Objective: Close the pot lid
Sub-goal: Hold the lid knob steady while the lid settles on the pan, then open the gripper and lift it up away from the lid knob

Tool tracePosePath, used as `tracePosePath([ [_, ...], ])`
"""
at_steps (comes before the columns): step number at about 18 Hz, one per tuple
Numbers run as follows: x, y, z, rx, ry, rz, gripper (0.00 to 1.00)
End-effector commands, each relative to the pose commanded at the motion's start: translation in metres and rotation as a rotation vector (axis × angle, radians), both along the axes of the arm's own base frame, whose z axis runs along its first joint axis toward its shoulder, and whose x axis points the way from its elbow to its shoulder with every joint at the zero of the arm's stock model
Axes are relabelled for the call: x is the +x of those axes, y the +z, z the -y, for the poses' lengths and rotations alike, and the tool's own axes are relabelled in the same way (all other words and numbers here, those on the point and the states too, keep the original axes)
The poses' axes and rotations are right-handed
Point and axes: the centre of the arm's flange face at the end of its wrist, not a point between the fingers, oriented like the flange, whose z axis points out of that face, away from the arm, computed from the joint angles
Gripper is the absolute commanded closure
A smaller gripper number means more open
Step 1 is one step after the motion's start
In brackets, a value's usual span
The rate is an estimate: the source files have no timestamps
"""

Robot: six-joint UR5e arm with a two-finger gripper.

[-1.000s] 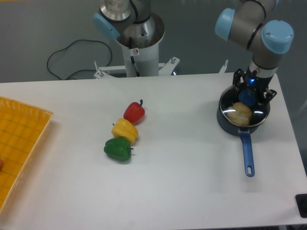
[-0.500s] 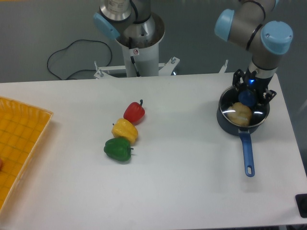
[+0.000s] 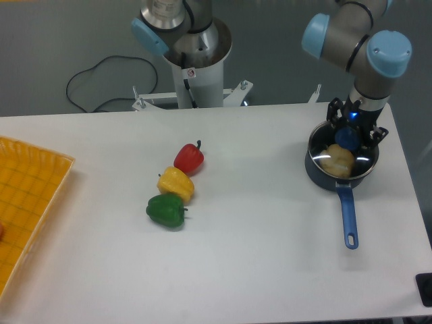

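The arm reaches straight down at the tabletop's [image 3: 270,256] right edge, pincer [image 3: 349,137] pinching the pot lid's [image 3: 343,150] blue knob; the lid sits on the pot [image 3: 317,172].

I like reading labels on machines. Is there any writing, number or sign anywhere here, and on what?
No words or numbers can be read.
Small round red-ringed sticker on the white robot base: a prohibition-type sign, too small to make out.
Nothing legible on the pot, lid, peppers or tray.
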Motion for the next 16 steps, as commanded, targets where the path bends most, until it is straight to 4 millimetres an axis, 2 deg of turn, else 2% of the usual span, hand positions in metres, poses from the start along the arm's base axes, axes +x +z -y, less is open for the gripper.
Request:
tracePosePath([
  [5, 0.0004, -0.0002, 0.001, 0.0, 0.002, -0.002, 0.38],
  [9, 0.0002, -0.0011, 0.0009, 0.0, 0.0, 0.0, 0.28],
  [16, 0.0014, -0.0021, -0.0007, 0.0, -0.002, 0.0, 0.26],
])
